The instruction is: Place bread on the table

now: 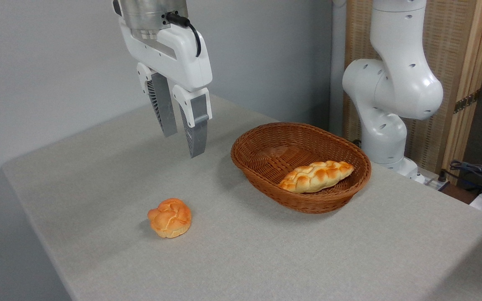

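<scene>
Sitting nearest on the table (pixel 266 259), one round bun (pixel 170 217) has bare cloth on all sides, clear of every edge. Behind it, one wicker basket (pixel 262 173) holds one braided bread (pixel 316 176) along its right wall. Gripper (pixel 183 144) hangs above the table left of the basket, fingers fully open, empty; no writing legible.

1 braided loaf (pixel 316 176), 1 bun (pixel 170 217), 1 basket (pixel 262 175).

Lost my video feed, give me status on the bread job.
Gripper open, empty, hanging above table. Braided loaf in wicker basket, untouched. Round bun on table; path clear.
</scene>
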Tool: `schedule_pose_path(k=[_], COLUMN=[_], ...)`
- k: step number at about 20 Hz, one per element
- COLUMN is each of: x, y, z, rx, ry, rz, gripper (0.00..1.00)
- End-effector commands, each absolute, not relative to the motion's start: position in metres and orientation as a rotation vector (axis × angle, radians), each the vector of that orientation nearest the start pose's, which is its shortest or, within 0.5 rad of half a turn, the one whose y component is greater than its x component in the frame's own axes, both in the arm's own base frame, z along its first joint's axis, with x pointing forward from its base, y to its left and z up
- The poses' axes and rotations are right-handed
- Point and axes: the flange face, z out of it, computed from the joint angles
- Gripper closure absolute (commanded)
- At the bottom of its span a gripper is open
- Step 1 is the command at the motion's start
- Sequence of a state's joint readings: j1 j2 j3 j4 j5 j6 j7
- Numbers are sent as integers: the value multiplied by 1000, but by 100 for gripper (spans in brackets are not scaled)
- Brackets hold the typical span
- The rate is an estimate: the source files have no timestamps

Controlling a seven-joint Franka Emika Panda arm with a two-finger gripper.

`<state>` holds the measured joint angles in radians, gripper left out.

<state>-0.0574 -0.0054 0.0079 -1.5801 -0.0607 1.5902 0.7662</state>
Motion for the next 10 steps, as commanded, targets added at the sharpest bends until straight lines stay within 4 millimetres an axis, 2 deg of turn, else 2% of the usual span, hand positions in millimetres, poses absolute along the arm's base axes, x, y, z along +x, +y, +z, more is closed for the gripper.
schedule_pose_path(k=[1, 10], x=[555, 555], y=[-31, -32], z=[629, 628], rx=[-2945, -2948], ry=[1281, 1282], rz=[-76, -67], gripper=[0, 0])
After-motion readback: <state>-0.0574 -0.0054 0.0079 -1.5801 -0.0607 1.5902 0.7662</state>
